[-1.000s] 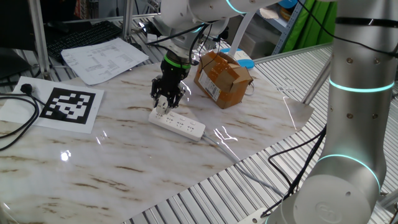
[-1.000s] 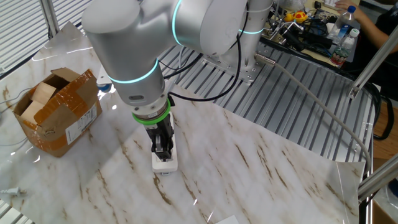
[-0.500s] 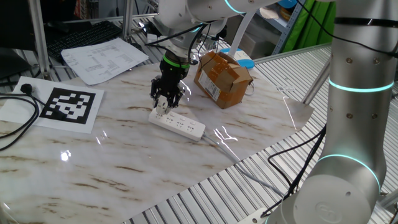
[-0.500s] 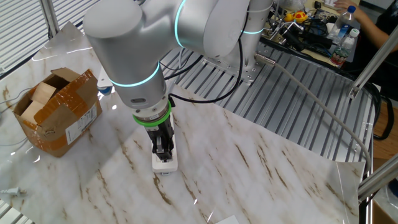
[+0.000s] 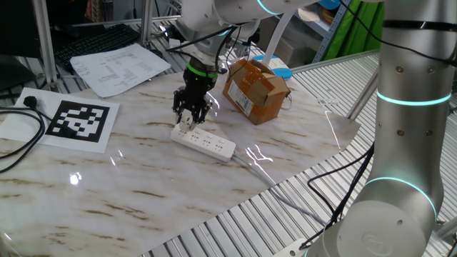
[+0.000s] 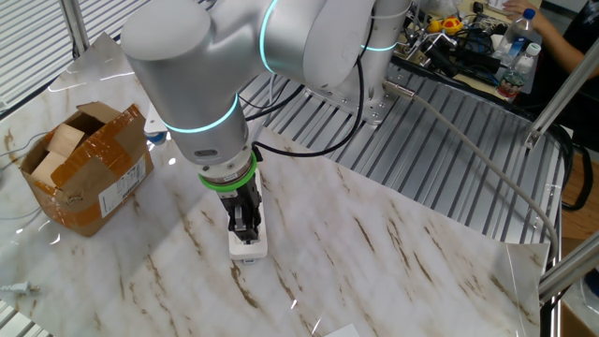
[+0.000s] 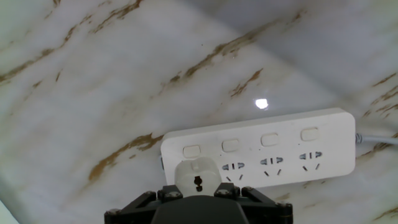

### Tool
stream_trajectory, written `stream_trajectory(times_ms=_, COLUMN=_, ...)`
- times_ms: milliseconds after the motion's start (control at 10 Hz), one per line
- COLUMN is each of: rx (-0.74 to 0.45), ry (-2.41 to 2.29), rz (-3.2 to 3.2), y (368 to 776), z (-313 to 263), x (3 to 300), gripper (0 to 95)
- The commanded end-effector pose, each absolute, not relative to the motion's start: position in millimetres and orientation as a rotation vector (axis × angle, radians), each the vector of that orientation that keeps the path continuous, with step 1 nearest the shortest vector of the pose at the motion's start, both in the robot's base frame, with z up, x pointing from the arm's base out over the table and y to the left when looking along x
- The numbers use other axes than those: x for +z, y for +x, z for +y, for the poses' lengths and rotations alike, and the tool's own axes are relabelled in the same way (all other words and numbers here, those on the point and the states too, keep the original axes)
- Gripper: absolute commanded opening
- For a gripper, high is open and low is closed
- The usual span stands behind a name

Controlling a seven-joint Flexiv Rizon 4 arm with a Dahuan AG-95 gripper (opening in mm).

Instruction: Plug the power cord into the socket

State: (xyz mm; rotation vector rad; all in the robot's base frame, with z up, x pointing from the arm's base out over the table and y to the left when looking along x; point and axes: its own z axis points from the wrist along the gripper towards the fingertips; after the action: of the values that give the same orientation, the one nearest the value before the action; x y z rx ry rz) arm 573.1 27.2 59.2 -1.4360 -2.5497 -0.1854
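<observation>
The socket [image 5: 205,140] is a long white power strip lying on the marble table, also seen end-on in the other fixed view [image 6: 248,245]. In the hand view the socket [image 7: 267,146] shows a row of switches and outlets. My gripper [image 5: 191,118] points straight down at its left end and is shut on the power cord [image 7: 198,176], a small roundish white plug piece with a dark mark. The plug sits right over the end outlet; how deep it sits is hidden. From the other side, my gripper [image 6: 243,223] hides the plug.
A brown cardboard box [image 5: 255,88] stands just behind the strip, to its right. A marker sheet [image 5: 78,120], printed papers [image 5: 118,66] and a black cable [image 5: 16,152] lie to the left. The strip's thin pale cable [image 7: 377,138] runs off right. A second arm's column [image 5: 410,107] stands at the right.
</observation>
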Motion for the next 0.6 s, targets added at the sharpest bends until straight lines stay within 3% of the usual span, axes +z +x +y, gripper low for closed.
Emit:
stream_trajectory(times_ms=100, rx=-0.185, ry=-1.432, rz=-2.553, y=572.7, z=27.0, x=59.9, gripper=0.0)
stream_trajectory(times_ms=600, rx=-0.181, ry=-1.407, rz=-2.575, y=572.8, z=26.8, x=59.7, gripper=0.0)
